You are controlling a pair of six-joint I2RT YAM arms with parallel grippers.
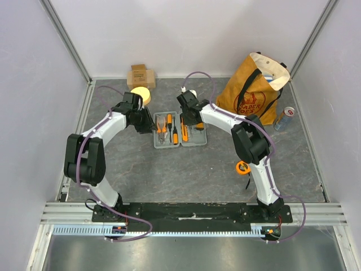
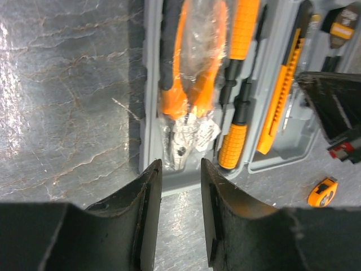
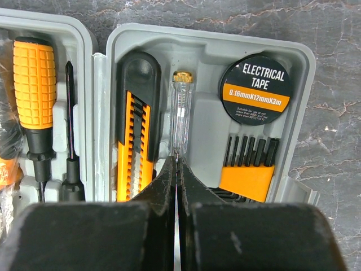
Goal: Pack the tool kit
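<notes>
Two grippers (image 2: 180, 167) (image 3: 176, 162) over open tool kit (image 1: 179, 145)

Table (image 1: 186, 175) free nearside of case (image 1: 193, 140); tote bag (image 1: 251, 93) blocks far right.

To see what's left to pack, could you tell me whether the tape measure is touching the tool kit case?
Apart: the top external view shows bare table between the tape measure and the case.

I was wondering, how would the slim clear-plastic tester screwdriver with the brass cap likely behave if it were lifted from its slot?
The slim clear-plastic tester screwdriver looks thin and hollow, so it is probably light and stiff, though perhaps crackable under a hard squeeze. Its smooth round barrel might slip in a pinch, and would likely roll once outside the grey plastic case's moulded slot.
</notes>
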